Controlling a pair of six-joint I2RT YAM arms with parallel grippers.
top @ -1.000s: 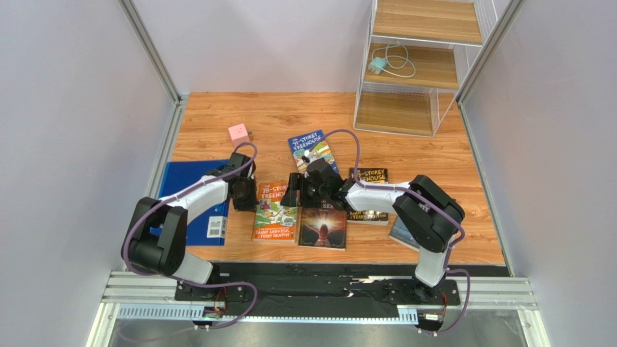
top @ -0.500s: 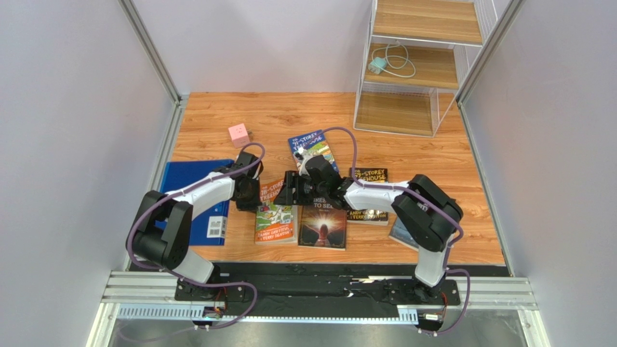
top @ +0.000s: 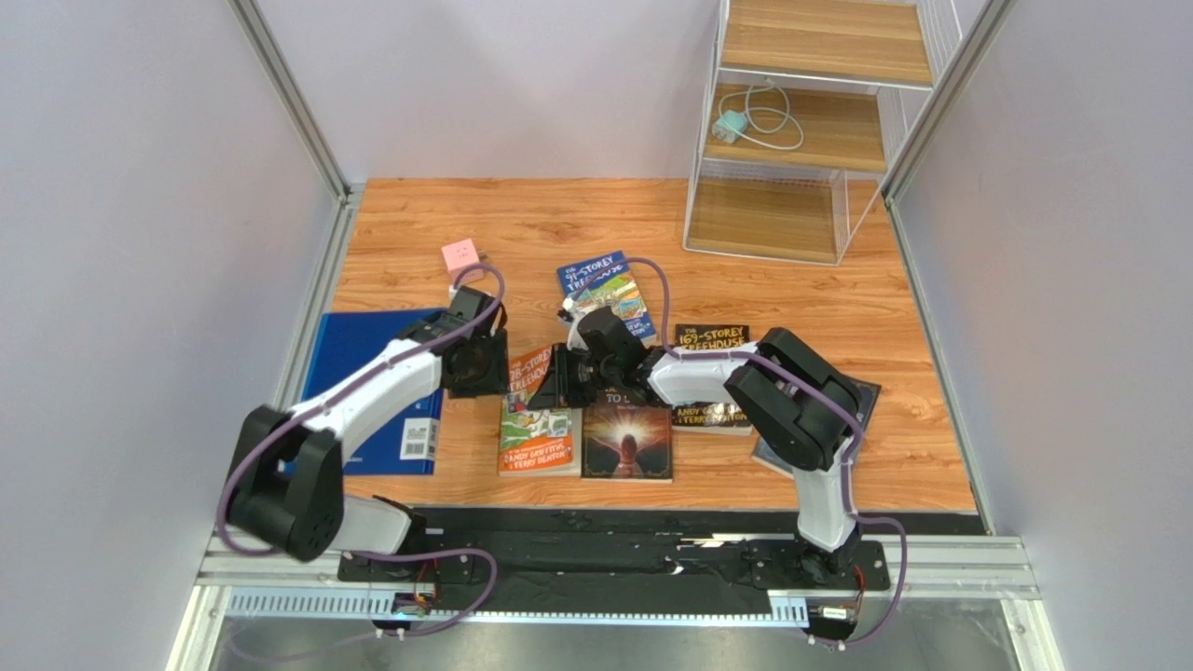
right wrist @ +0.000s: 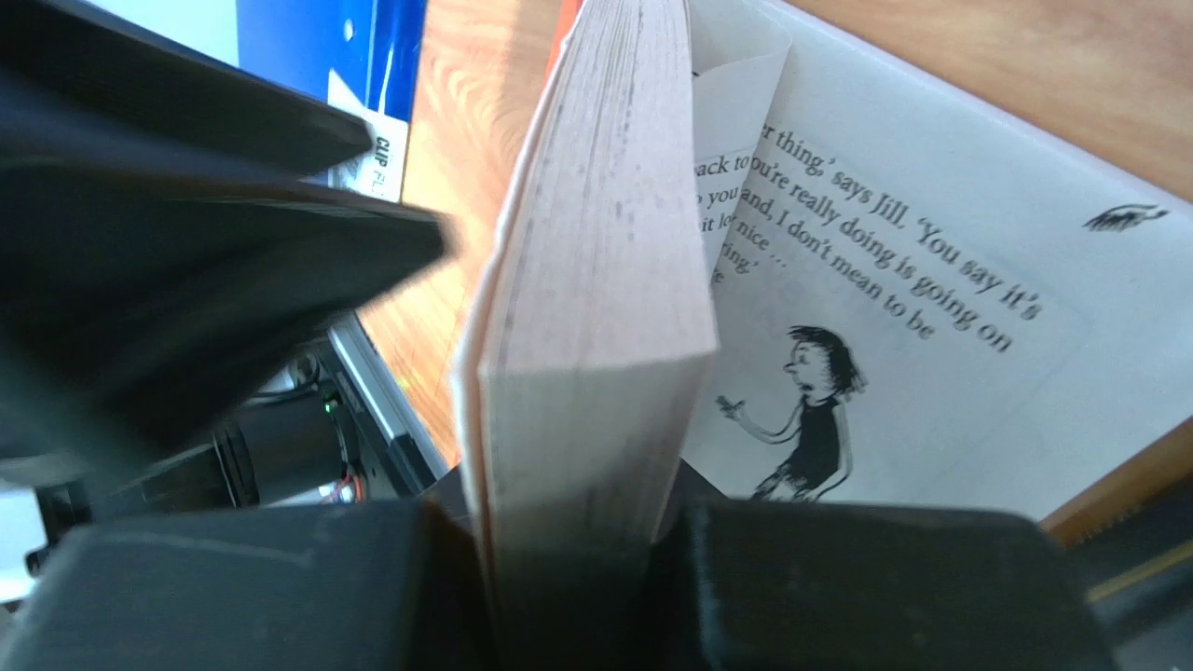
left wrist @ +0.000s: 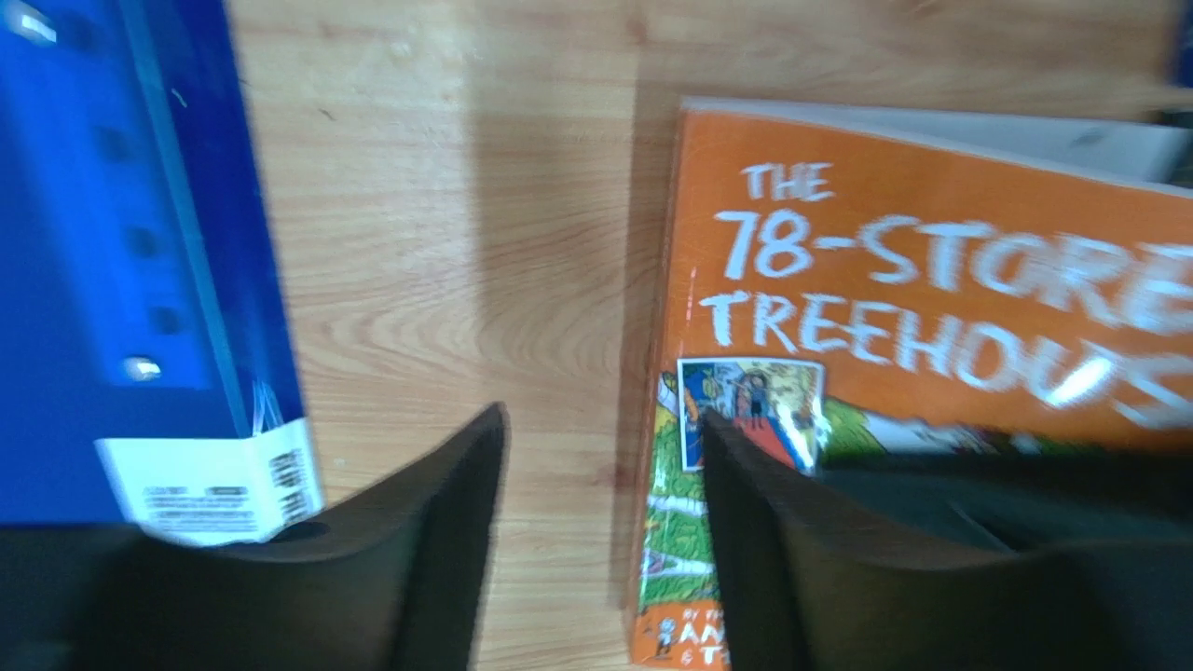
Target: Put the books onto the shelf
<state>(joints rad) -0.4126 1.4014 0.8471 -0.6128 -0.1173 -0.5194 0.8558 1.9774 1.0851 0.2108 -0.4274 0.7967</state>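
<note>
An orange "78-Storey Treehouse" book (top: 539,420) lies on the table with its far end lifted. My right gripper (top: 559,375) is shut on a thick block of its pages (right wrist: 588,280), and an inside page with a cartoon figure shows beside them. My left gripper (left wrist: 595,448) is open just left of that book (left wrist: 910,322), one finger over the cover edge, gripping nothing. The dark "Three Days to See" (top: 626,438), a blue Treehouse book (top: 607,290) and a black one (top: 712,375) lie flat. A grey-blue book (top: 779,450) is mostly under my right arm. The shelf (top: 805,133) stands at the far right.
A blue flat folder (top: 367,380) lies left of the left gripper. A pink cube (top: 459,256) sits on the table behind it. A coiled white cable with a plug (top: 754,119) rests on the shelf's middle board. Grey walls close in both sides.
My left gripper has opened, let go of the orange book and drawn back a little. My right gripper has shut on the book's pages. The book has slid slightly right.
</note>
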